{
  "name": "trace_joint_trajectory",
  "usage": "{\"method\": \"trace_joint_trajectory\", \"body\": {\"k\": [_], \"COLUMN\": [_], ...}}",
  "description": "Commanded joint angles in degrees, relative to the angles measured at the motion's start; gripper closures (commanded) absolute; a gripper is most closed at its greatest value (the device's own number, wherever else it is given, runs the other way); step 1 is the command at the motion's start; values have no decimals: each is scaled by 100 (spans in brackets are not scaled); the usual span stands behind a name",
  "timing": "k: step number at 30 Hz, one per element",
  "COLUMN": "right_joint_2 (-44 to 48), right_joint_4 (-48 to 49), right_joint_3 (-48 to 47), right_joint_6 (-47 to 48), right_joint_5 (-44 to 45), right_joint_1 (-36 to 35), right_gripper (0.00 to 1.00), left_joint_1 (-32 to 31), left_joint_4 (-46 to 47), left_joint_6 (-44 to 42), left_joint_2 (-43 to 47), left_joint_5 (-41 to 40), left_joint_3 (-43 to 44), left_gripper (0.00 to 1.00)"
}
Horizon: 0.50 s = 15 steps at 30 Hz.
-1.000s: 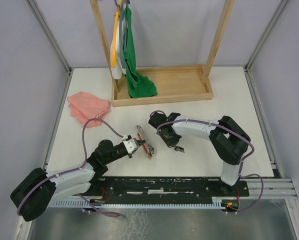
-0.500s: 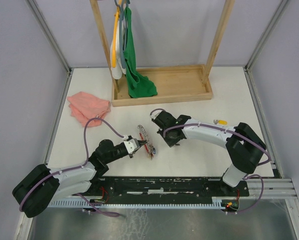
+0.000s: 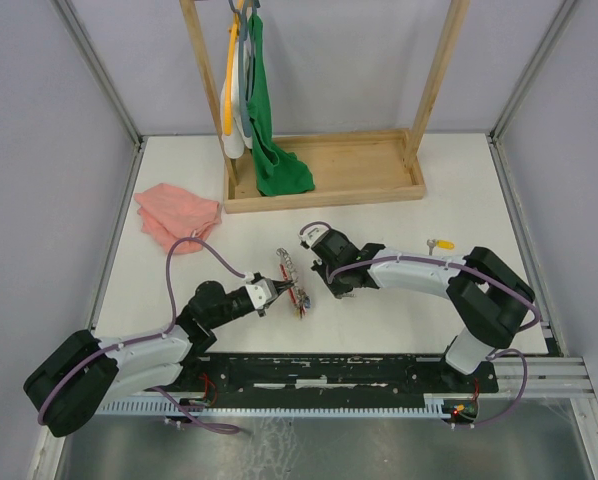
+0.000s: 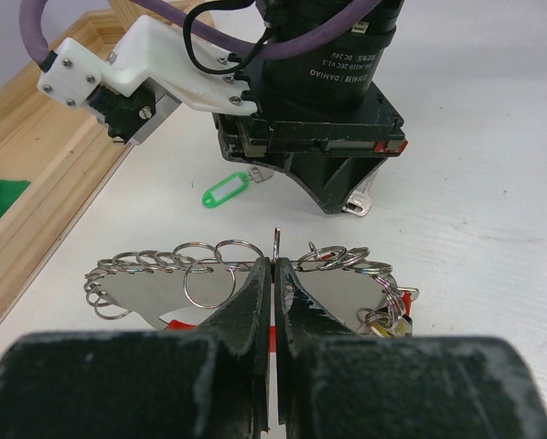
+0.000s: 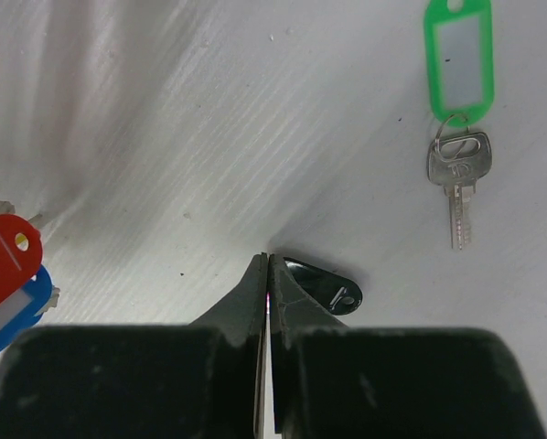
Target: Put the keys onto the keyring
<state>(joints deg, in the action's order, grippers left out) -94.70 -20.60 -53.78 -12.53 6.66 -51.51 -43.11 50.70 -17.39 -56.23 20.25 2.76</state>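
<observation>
The keyring (image 4: pixel 197 266), a thin wire loop strung with several small rings and colour tags, lies left of centre (image 3: pixel 289 272). My left gripper (image 4: pixel 275 267) is shut on its wire from the near side (image 3: pixel 281 291). My right gripper (image 5: pixel 269 263) hovers just right of the ring (image 3: pixel 336 286), jaws shut; a black key tag (image 5: pixel 327 285) sticks out beside its right finger. A green-tagged key (image 5: pixel 458 78) lies loose on the table below that wrist (image 4: pixel 226 189). A yellow-tagged key (image 3: pixel 441 243) lies further right.
A pink cloth (image 3: pixel 179 215) lies at the back left. A wooden rack with a tray base (image 3: pixel 324 190) and hanging green and white cloths stands behind. Red (image 5: pixel 6 256) and blue (image 5: pixel 13 306) tags of the bunch sit left of my right fingers.
My right arm has shifted a little, uncovering the yellow-tagged key. The left gripper has kept its hold on the ring and barely moved.
</observation>
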Motion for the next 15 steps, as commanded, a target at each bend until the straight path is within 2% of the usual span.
{"method": "trace_joint_trajectory", "body": {"k": [1, 10, 15], "right_joint_2": [13, 43, -144], "right_joint_4": [-231, -1289, -1754], "right_joint_3": [-216, -769, -1085], "right_joint_6": [-42, -336, -515], "right_joint_5": [195, 137, 218], "right_joint_1": [11, 9, 10], "right_gripper": [90, 68, 63], "left_joint_1": [-3, -4, 0], "left_joint_4": [471, 338, 318], "left_joint_6": [-45, -28, -28], "left_joint_2": [121, 152, 164], "left_joint_5": [122, 130, 133], "left_joint_3": [31, 84, 79], "left_gripper": [97, 97, 97]}}
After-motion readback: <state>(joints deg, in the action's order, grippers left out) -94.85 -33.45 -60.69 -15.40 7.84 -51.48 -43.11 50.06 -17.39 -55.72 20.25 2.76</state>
